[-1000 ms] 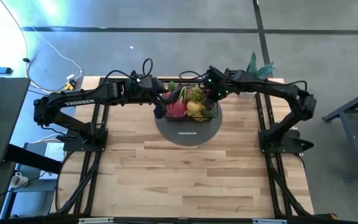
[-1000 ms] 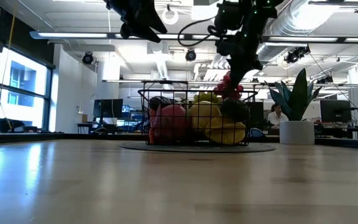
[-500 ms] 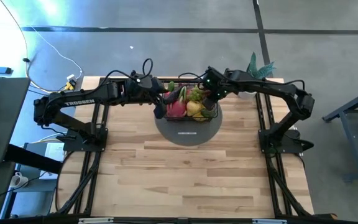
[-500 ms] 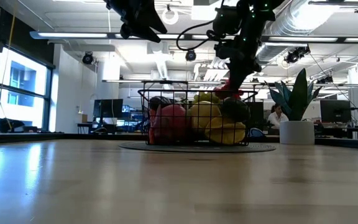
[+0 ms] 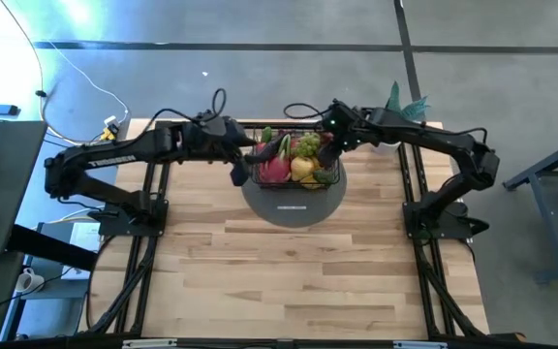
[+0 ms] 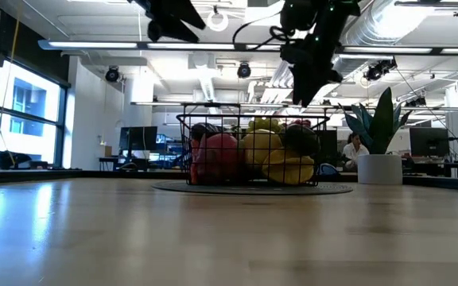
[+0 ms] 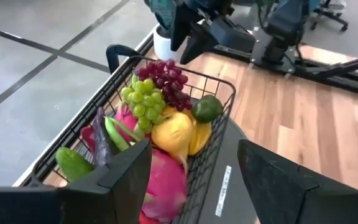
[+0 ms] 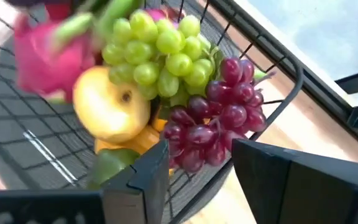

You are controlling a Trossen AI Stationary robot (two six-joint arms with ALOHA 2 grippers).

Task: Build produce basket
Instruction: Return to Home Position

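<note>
Right gripper (image 8: 201, 180): fingers parted, nothing held between. Raised over the far right corner of the small rectangular black wire-mesh basket (image 5: 298, 185), clear of the rim in the low view (image 6: 307, 75). Directly ahead of the fingers, a bunch of dark red grapes (image 8: 216, 124) lying against the basket's wire edge (image 8: 284, 62), touching a bunch of green grapes (image 8: 157, 46).

Left gripper (image 7: 194, 186): fingers spread wide, empty. Placed just beside the basket's left side in the high view (image 5: 239, 163), well above rim height in the low view (image 6: 172, 14).

Basket contents, as seen from the left wrist:
- red grapes (image 7: 166, 78) and green grapes (image 7: 143, 102) on top, toward the far end
- round green fruit (image 7: 207, 109) against the wire wall (image 7: 225, 87)
- smooth yellow fruit (image 7: 176, 134) in the middle
- pink dragon fruit (image 7: 163, 183) at the near end
- slim purple eggplant (image 7: 100, 134) beside it, tilted
- dull green piece (image 7: 73, 163) at the near corner, kind not determinable

Produce heaped to slightly above the rim (image 6: 237, 119).

Basket centred on a round grey disc (image 5: 294, 206), toward the far edge of the light wooden table (image 5: 289, 281). Potted green plant in a white pot (image 6: 380, 131) near the far right corner. Seated person (image 6: 355, 147) in the room beyond.
</note>
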